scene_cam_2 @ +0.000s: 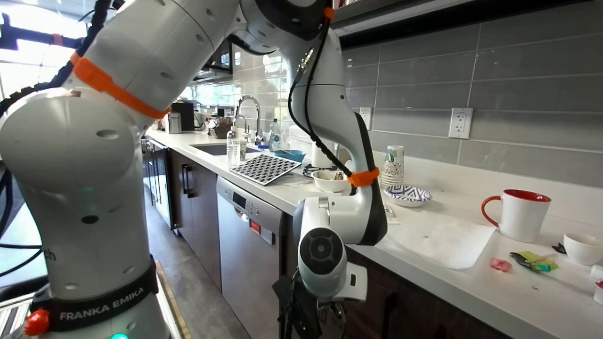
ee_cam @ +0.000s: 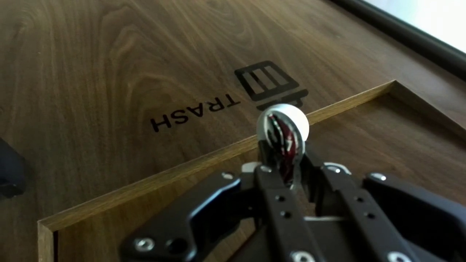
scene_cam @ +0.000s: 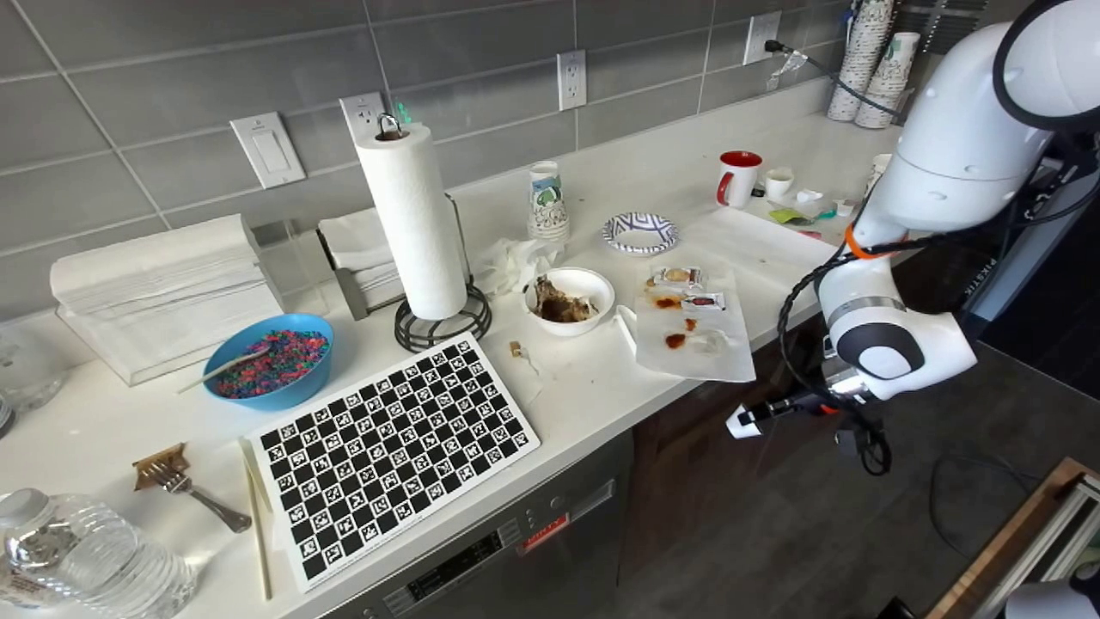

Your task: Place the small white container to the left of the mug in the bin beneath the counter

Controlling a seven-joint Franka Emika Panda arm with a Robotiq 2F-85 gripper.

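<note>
Before the TRASH panel (ee_cam: 109, 83), gripper (ee_cam: 287, 156) nearly together, tight on the small white container (ee_cam: 283, 128)

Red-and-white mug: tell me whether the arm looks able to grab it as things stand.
Probably not: the hand is closed on the small white container and hangs lower than the counter, while the mug stands on top. It would likely need to let go and rise first.

White glare fills the windows (scene_cam_2: 23, 70) in an exterior view (far tiles (scene_cam_2: 271, 70) gleam as well); the table (scene_cam: 593, 378) lies bright above a dim floor (scene_cam: 773, 533). The wrist view is dusky, its top right corner washed out.
</note>
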